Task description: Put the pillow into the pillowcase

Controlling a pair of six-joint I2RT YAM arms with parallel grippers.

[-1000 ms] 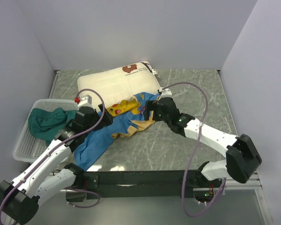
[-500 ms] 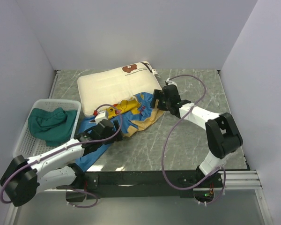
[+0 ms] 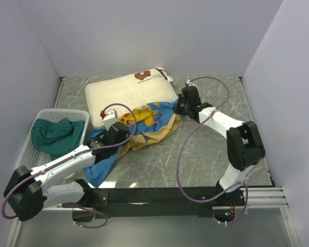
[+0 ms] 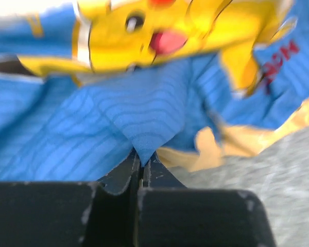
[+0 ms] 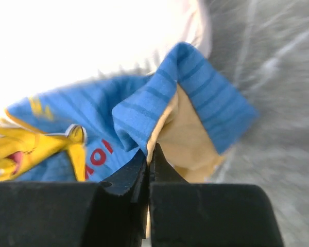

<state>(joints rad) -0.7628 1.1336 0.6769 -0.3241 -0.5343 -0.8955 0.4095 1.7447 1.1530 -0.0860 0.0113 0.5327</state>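
Note:
The cream-white pillow point(image 3: 129, 92) with a brown bear print lies at the back of the table. The blue and yellow pillowcase point(image 3: 144, 123) lies crumpled in front of it, overlapping its near edge. My left gripper point(image 4: 142, 157) is shut on a pinched blue fold of the pillowcase point(image 4: 144, 113) at its left side. My right gripper point(image 5: 150, 152) is shut on the pillowcase's edge point(image 5: 165, 113), where blue and mustard layers meet, by the pillow's right corner point(image 5: 92, 46). In the top view the left gripper point(image 3: 118, 135) and right gripper point(image 3: 179, 109) hold opposite ends.
A white basket point(image 3: 28, 149) with a dark teal-green cloth point(image 3: 54, 135) stands at the left. Grey walls close in the marbled table point(image 3: 211, 164) on three sides. Purple cables loop over both arms.
Both grippers have closed on the pillowcase. The left arm lowered a little at its left part; the right gripper moved back toward the pillow's right corner. The case is bunched up more.

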